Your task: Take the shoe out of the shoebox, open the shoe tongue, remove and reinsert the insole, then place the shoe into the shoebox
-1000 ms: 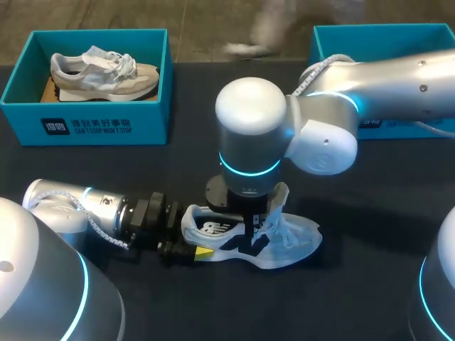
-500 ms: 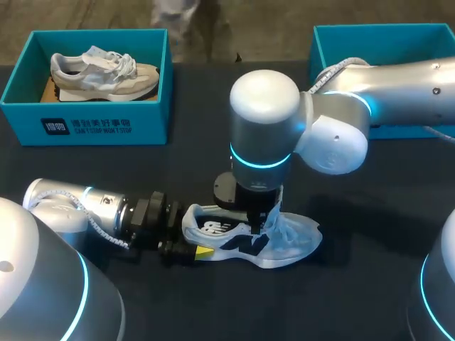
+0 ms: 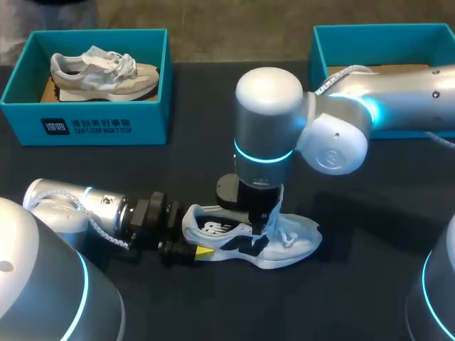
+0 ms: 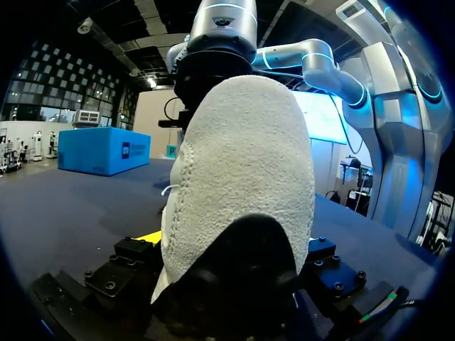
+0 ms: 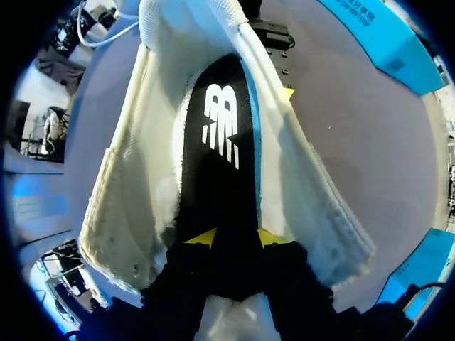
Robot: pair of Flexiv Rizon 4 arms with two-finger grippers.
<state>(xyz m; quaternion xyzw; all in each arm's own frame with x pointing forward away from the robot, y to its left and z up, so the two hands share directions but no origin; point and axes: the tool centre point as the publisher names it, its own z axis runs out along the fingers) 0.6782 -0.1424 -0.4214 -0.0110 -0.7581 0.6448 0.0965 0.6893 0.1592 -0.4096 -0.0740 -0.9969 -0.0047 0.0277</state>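
Note:
A white and pale blue shoe (image 3: 250,241) lies on its sole on the dark table (image 3: 370,270), toe pointing right. My left gripper (image 3: 186,249) comes in low from the left and is shut on the heel (image 4: 242,185), which fills the space between its fingers. My right gripper (image 3: 260,222) points straight down into the shoe's mouth. In the right wrist view the shoe is spread wide, and the black insole (image 5: 217,135) with a white logo lies inside. My right gripper (image 5: 234,238) is open, its yellow fingertips (image 5: 201,236) on either side of the insole's near end.
A teal shoebox (image 3: 85,124) at the back left holds a beige shoe (image 3: 103,71). A second teal shoebox (image 3: 384,35) stands at the back right, partly behind my right arm (image 3: 384,92). Bare table lies between the boxes and in front of the shoe.
My right arm has shifted slightly to the right above the shoe, and its fingers have parted. The left gripper and the shoe have stayed put.

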